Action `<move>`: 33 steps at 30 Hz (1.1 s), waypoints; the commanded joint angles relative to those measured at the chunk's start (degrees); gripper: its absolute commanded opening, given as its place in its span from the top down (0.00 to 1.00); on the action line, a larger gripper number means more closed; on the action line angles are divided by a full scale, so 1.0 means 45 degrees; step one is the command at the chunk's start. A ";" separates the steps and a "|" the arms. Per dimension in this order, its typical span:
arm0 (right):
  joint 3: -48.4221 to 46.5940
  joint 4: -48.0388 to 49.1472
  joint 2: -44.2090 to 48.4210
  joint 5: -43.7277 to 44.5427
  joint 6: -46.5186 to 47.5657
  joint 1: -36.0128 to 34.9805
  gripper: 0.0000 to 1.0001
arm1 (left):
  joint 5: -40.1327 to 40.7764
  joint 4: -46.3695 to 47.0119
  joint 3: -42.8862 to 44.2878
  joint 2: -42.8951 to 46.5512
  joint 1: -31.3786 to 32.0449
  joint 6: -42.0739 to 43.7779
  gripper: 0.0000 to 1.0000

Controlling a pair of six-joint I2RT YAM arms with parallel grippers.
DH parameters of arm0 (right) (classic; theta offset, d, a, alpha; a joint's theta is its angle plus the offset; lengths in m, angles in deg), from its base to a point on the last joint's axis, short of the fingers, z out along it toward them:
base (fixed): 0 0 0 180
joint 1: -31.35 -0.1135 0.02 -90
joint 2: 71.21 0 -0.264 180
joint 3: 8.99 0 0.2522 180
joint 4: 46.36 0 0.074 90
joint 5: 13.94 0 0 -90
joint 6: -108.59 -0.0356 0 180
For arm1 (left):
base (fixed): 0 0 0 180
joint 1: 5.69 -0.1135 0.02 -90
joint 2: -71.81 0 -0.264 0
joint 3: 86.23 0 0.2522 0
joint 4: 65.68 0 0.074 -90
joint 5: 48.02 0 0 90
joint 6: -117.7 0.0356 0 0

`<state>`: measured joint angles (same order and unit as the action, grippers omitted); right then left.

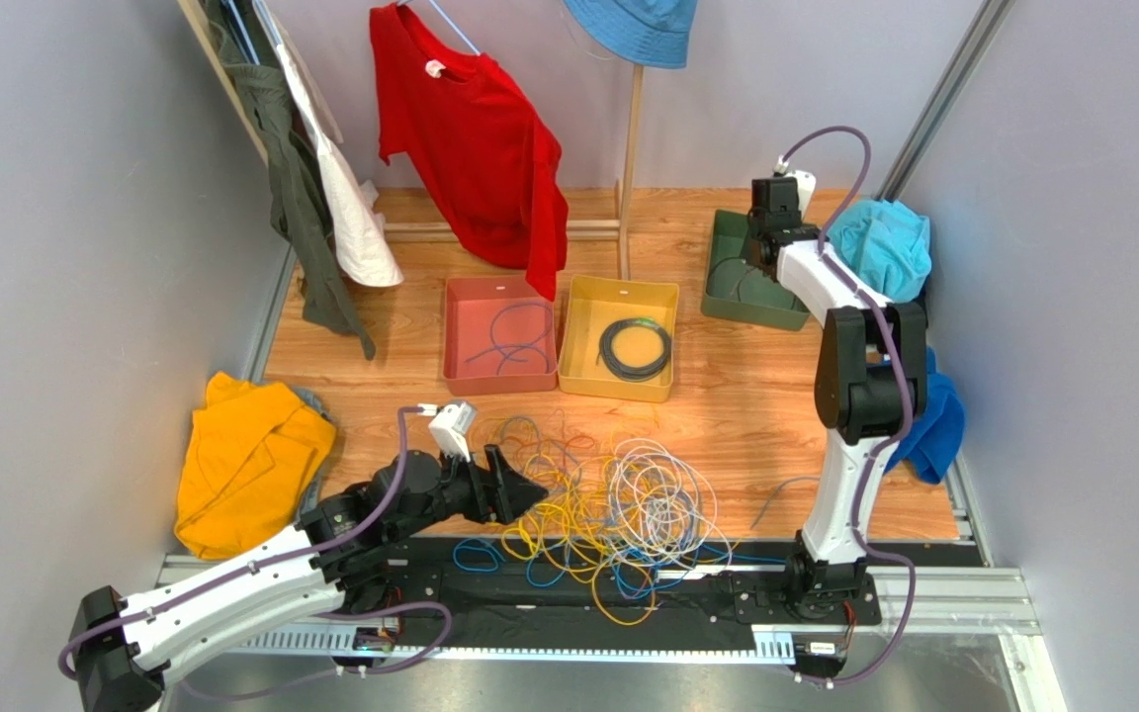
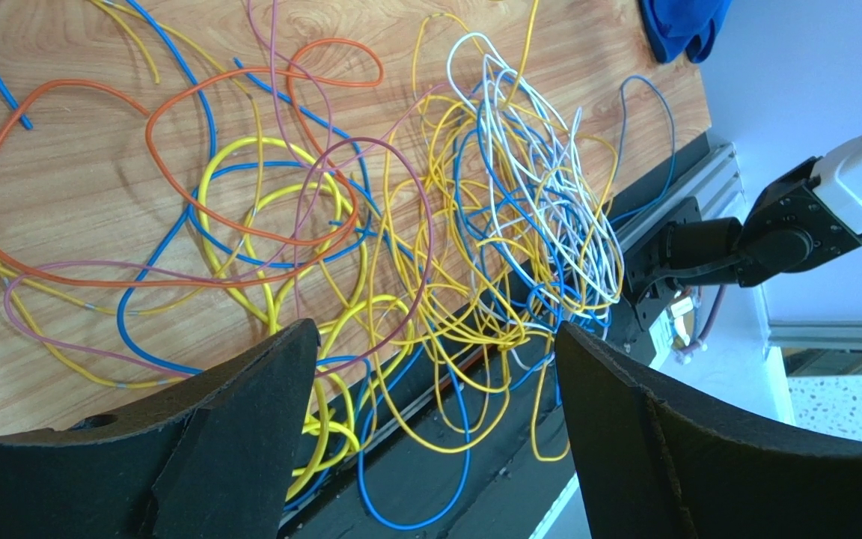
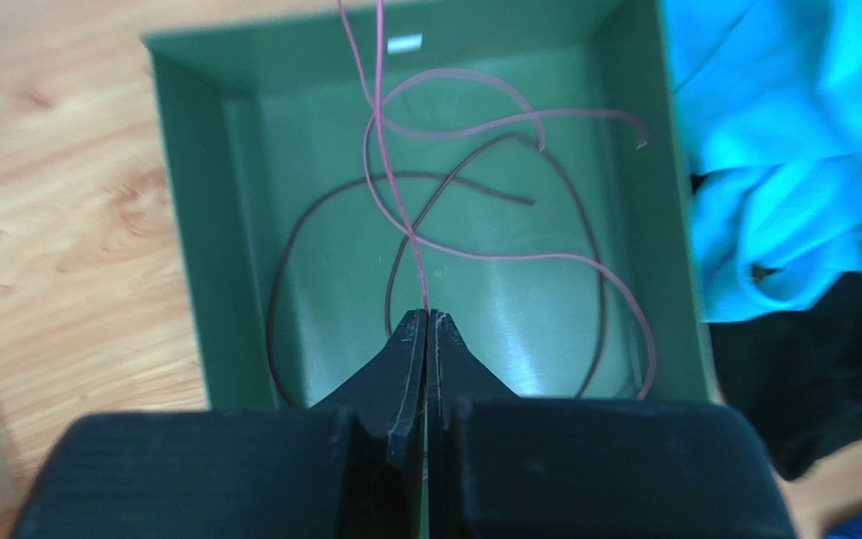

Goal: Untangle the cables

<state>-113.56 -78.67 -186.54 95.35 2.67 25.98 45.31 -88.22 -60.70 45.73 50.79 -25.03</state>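
Closed tight, the right end effector [image 3: 425, 320] grips a pink cable [image 3: 514, 256] over a green bin [image 3: 194, 225] that also holds a dark cable [image 3: 271, 314]. A red bin [image 1: 494, 383] holds a bluish cable [image 1: 509, 344]; a yellow bin [image 1: 613, 392] holds a black coil [image 1: 602, 349]. The left end effector [image 2: 436, 337] gapes over the tangled cables [image 2: 492, 225] at the table's [image 1: 769, 416] near edge.

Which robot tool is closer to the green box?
Right. The right tool hangs over the green box, pinching a purple cable. The left tool is far off, open above the cable tangle.
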 commanded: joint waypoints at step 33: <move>0.2723 0.2014 0.4419 -0.3018 -0.2536 -0.0643 0.82 | 0.0881 -0.1214 0.0841 0.1031 -0.0034 0.0429 0.14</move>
<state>-96.75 -72.40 -164.60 87.05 -7.10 25.48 48.61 -93.46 -59.54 50.08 50.79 -24.18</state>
